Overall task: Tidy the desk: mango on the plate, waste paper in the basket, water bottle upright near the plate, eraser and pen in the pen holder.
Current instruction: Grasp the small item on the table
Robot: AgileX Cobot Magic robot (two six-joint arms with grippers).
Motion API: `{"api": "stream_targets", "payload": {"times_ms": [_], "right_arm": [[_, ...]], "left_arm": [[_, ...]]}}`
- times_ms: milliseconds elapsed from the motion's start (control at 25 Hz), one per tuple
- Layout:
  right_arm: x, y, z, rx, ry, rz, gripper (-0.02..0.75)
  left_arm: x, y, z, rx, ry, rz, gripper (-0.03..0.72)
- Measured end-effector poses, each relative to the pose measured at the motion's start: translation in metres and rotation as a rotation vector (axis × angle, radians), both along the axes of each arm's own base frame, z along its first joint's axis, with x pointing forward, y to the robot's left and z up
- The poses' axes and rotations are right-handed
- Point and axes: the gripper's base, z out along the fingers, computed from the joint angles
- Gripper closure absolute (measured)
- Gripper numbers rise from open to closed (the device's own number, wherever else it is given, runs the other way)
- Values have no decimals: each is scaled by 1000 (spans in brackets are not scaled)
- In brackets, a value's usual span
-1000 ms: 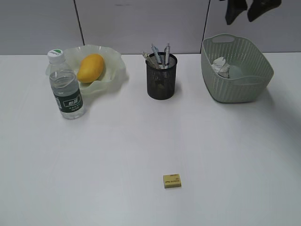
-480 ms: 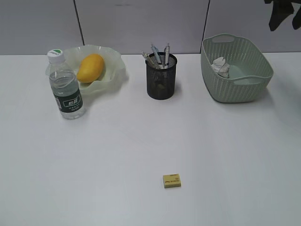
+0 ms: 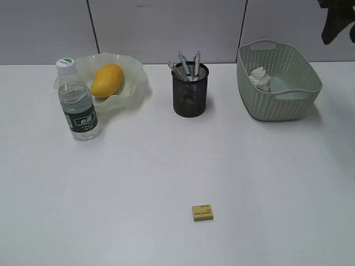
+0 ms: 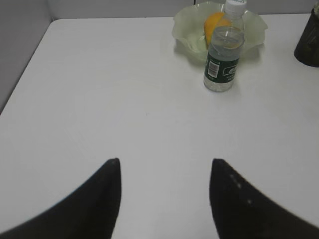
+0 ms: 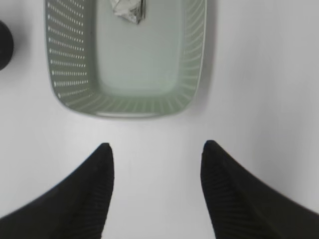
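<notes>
- On the desk (image 3: 111, 188), four jobs look done: waste paper (image 3: 260, 78) lies in the basket (image 3: 288, 105), mango (image 3: 106, 79) on the plate (image 3: 136, 77), water bottle (image 3: 77, 102) upright just beside it, pens in the pen holder (image 3: 190, 94).
- Only the eraser (image 3: 203, 213) remains, alone at the front; I judge it is next. Approach from above, close on its short sides, carry it over the holder's rim clear of the pens.
- Right gripper (image 5: 155, 147) hangs above the desk beside the basket, jaws well apart, empty.
- Left gripper (image 4: 164, 162) is likewise parted, holding nothing.
</notes>
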Motion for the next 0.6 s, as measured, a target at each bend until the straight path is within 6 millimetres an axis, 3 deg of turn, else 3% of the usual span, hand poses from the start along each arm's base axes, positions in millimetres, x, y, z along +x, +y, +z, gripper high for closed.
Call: {"api": "stream_targets", "payload": {"times_ms": [600], "right_arm": [[-190, -12, 25, 7, 9, 8, 290]], "left_arm": [[0, 0, 0, 0, 0, 0, 250]]}}
